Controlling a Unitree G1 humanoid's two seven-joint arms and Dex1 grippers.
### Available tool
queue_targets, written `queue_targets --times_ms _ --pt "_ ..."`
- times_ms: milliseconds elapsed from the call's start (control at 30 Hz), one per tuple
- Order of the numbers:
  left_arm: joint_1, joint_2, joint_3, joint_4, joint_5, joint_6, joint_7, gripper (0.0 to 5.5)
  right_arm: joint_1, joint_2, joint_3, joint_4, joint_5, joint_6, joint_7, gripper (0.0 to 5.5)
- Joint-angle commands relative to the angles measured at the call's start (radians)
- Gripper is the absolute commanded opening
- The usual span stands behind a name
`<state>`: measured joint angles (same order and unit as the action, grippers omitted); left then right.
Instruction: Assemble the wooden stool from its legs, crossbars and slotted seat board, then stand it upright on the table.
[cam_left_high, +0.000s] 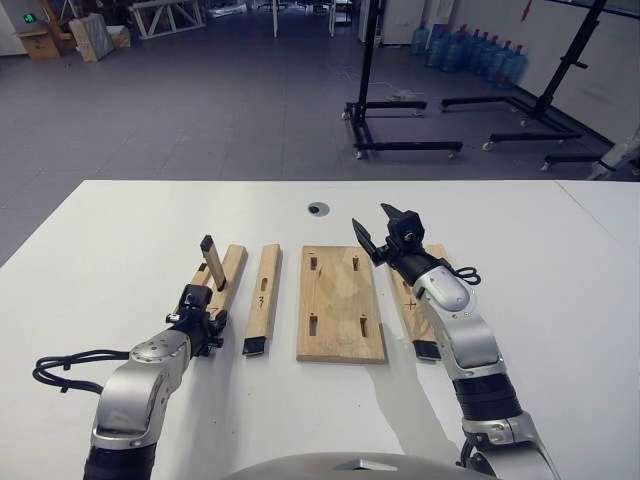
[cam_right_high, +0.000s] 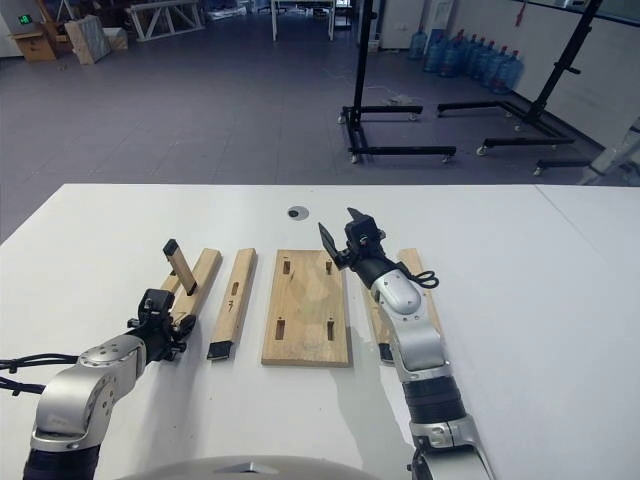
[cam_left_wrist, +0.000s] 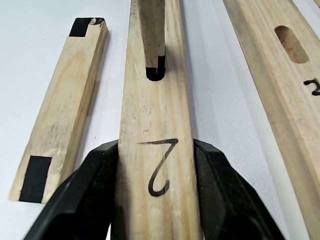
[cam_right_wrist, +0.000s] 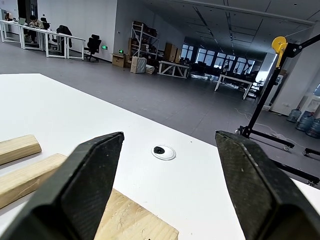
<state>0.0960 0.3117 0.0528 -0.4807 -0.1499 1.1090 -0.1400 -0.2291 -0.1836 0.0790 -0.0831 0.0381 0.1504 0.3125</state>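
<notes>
My left gripper (cam_left_wrist: 157, 200) is shut on the near end of a wooden leg (cam_left_wrist: 157, 125) marked 2, which lies at the table's left (cam_left_high: 228, 272). A short crossbar (cam_left_high: 212, 260) stands tilted in that leg's slot, black tip upward. Another crossbar (cam_left_wrist: 60, 110) with black ends lies flat beside the leg. A second leg (cam_left_high: 263, 298) lies between it and the slotted seat board (cam_left_high: 340, 300), which rests flat at the centre. My right gripper (cam_left_high: 380, 235) is open, empty, above the board's far right corner. More wooden pieces (cam_left_high: 412, 295) lie partly hidden under the right arm.
A round cable grommet (cam_left_high: 318, 208) sits in the table behind the seat board. A black cable (cam_left_high: 60, 365) loops beside my left arm near the front edge. Black wheeled stands (cam_left_high: 400, 110) are on the floor beyond the table's far edge.
</notes>
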Motion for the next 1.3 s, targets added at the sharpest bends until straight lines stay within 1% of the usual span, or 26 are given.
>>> queue_targets --times_ms 33,67,100,200,300,400,500,600,633,667,733,800,867,967,1033,1233,1300 --pt "0.054 0.019 -0.024 0.057 0.023 0.018 0.002 2.02 -0.022 -0.001 -0.001 0.001 -0.001 0.005 -0.003 3.34" --pt "0.052 0.017 -0.022 0.060 0.021 -0.004 -0.002 2.02 -0.023 -0.001 -0.001 0.003 -0.001 0.005 -0.003 3.34" --pt "0.032 -0.037 0.038 0.066 -0.022 -0.013 -0.003 2.02 -0.024 0.000 -0.002 0.005 -0.001 0.004 -0.005 3.34" --pt "-0.035 -0.134 0.165 0.101 -0.087 -0.083 0.020 2.02 -0.029 0.003 -0.004 0.012 0.010 -0.001 0.002 3.34" --pt "-0.122 -0.184 0.178 0.121 -0.148 -0.190 -0.023 2.02 -0.049 -0.005 -0.017 0.012 0.028 -0.011 0.020 3.34" --pt "-0.193 -0.209 0.183 0.155 -0.200 -0.252 -0.058 2.02 -0.093 -0.017 -0.050 0.026 0.067 0.007 0.043 3.34" --pt "-0.249 -0.200 0.189 0.152 -0.268 -0.298 -0.126 2.02 -0.128 -0.008 -0.104 0.017 0.179 0.075 0.082 3.34" --pt "-0.278 -0.180 0.192 0.168 -0.358 -0.313 -0.227 2.02 -0.140 0.020 -0.170 -0.042 0.414 0.242 0.141 3.34" --pt "-0.279 -0.171 0.189 0.172 -0.411 -0.296 -0.283 2.02 -0.134 0.020 -0.188 -0.074 0.528 0.325 0.180 3.34" --pt "-0.272 -0.150 0.178 0.168 -0.481 -0.270 -0.371 2.02 -0.124 0.017 -0.208 -0.110 0.666 0.407 0.226 3.34" --pt "-0.263 -0.100 0.152 0.178 -0.575 -0.243 -0.523 2.02 -0.121 0.018 -0.244 -0.137 0.873 0.538 0.279 3.34" --pt "-0.262 -0.064 0.137 0.193 -0.635 -0.229 -0.626 2.02 -0.129 0.024 -0.273 -0.117 0.999 0.607 0.291 3.34" --pt "-0.272 -0.046 0.136 0.223 -0.702 -0.189 -0.672 2.02 -0.139 0.026 -0.300 -0.088 1.105 0.654 0.306 3.34" --pt "-0.271 -0.025 0.119 0.227 -0.757 -0.177 -0.723 2.02 -0.148 0.020 -0.306 -0.065 1.168 0.685 0.312 3.34" --pt "-0.268 -0.016 0.116 0.215 -0.801 -0.163 -0.745 2.02 -0.150 0.023 -0.298 -0.050 1.165 0.681 0.311 3.34" --pt "-0.254 -0.009 0.089 0.193 -0.824 -0.197 -0.764 2.02 -0.141 0.027 -0.255 -0.032 1.125 0.667 0.336 3.34" --pt "-0.244 -0.001 0.067 0.183 -0.825 -0.197 -0.774 2.02 -0.141 0.030 -0.251 -0.038 1.137 0.672 0.342 3.68"
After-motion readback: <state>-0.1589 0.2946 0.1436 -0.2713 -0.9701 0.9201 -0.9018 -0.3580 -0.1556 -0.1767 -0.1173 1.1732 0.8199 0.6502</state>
